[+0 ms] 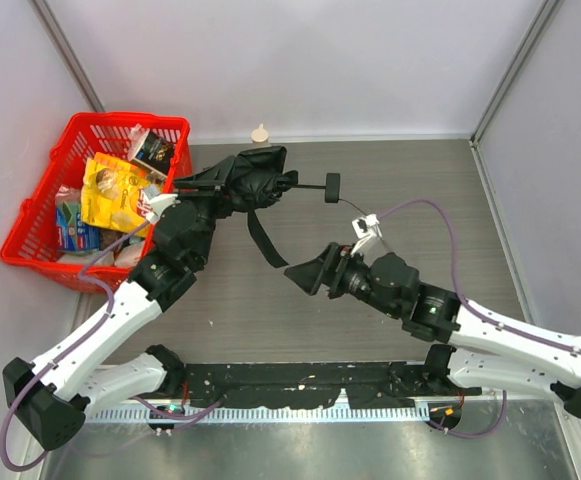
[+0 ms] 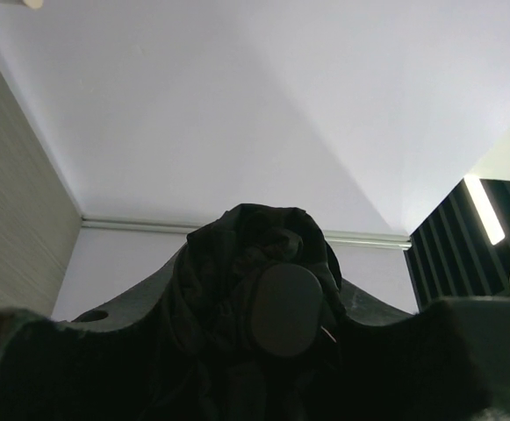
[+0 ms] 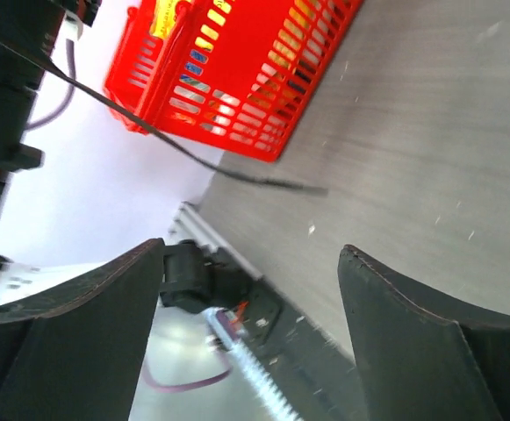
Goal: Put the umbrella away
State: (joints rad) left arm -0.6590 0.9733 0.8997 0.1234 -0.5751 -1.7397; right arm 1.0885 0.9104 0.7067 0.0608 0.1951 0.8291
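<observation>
The black umbrella [image 1: 255,180] is held above the table near the back, its bunched fabric in my left gripper [image 1: 232,178], which is shut on it. Its thin shaft runs right to the small handle [image 1: 331,187], and its strap [image 1: 265,240] hangs down. In the left wrist view the folded fabric [image 2: 255,254] and the handle's end [image 2: 287,309] fill the space between the jaws. My right gripper [image 1: 308,272] is open and empty, high over the table's middle, right of and below the strap. The strap's thin line [image 3: 184,149] crosses the right wrist view.
A red basket [image 1: 40,215] full of packets stands at the left back, also in the right wrist view [image 3: 237,79]. A small beige bottle [image 1: 260,134] stands against the back wall. Grey walls close in the table on three sides.
</observation>
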